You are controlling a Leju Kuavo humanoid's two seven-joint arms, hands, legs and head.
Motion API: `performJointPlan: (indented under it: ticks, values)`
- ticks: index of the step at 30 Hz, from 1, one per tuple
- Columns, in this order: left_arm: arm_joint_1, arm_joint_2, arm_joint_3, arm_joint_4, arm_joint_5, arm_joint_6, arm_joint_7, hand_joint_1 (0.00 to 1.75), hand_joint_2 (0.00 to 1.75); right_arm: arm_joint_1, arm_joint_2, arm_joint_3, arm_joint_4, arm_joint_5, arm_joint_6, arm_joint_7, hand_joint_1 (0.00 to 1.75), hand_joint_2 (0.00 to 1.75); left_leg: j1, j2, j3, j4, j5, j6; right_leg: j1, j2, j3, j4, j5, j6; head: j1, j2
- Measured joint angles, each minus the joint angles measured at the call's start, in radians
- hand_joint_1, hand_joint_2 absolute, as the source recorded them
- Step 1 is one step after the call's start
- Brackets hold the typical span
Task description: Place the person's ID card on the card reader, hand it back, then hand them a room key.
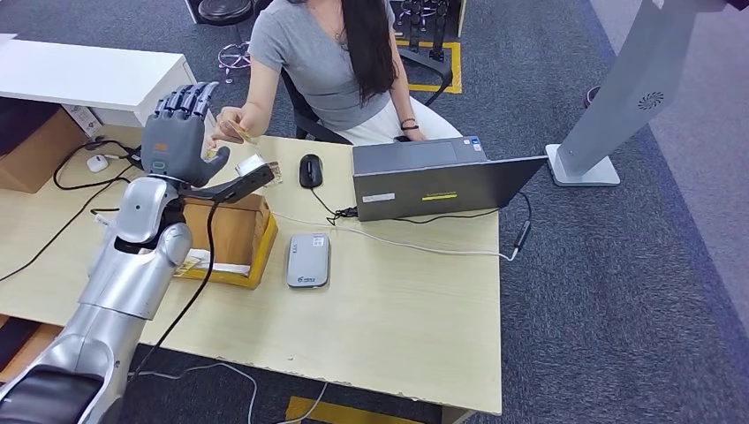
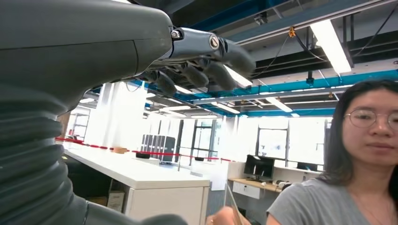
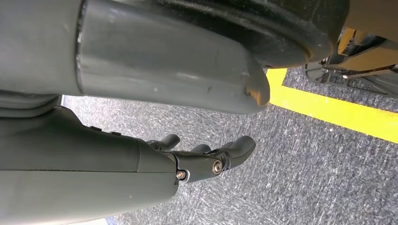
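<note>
My left hand (image 1: 181,132) is raised above the table's far left side, palm toward the person, fingers apart and holding nothing. Just beyond it a seated person's hand holds a thin card (image 1: 238,133) out toward my fingers; whether they touch I cannot tell. In the left wrist view my left hand's fingers (image 2: 197,75) hang above the card's edge (image 2: 233,208). The grey card reader (image 1: 308,260) lies flat mid-table with nothing on it. My right hand (image 3: 211,157) hangs over the carpet, fingers loosely extended and holding nothing.
An open cardboard box (image 1: 231,231) sits beside the reader, under my left forearm. A laptop (image 1: 433,181), a black mouse (image 1: 310,170) and cables (image 1: 415,246) lie at the table's far side. A white kiosk stand (image 1: 618,97) rises on the right.
</note>
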Motion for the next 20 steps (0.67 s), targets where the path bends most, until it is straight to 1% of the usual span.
performJointPlan:
  ticks: [4,20]
  values:
    - [0.038,0.004,0.000,-0.027,0.012,0.035,-0.007,0.00,1.75,0.001,0.000,0.000,0.000,-0.003,-0.005,0.005,0.00,0.00,0.000,0.000,0.000,0.000,0.000,0.000,0.000,0.000,0.000,0.000,0.000,0.000,0.000,0.000]
    - [0.113,0.013,0.003,-0.085,0.023,0.064,-0.023,0.00,1.75,0.001,0.000,0.001,0.001,-0.004,-0.011,0.006,0.00,0.00,0.000,0.000,0.000,0.000,0.000,0.000,0.000,0.000,0.000,0.000,0.000,0.000,0.000,0.000]
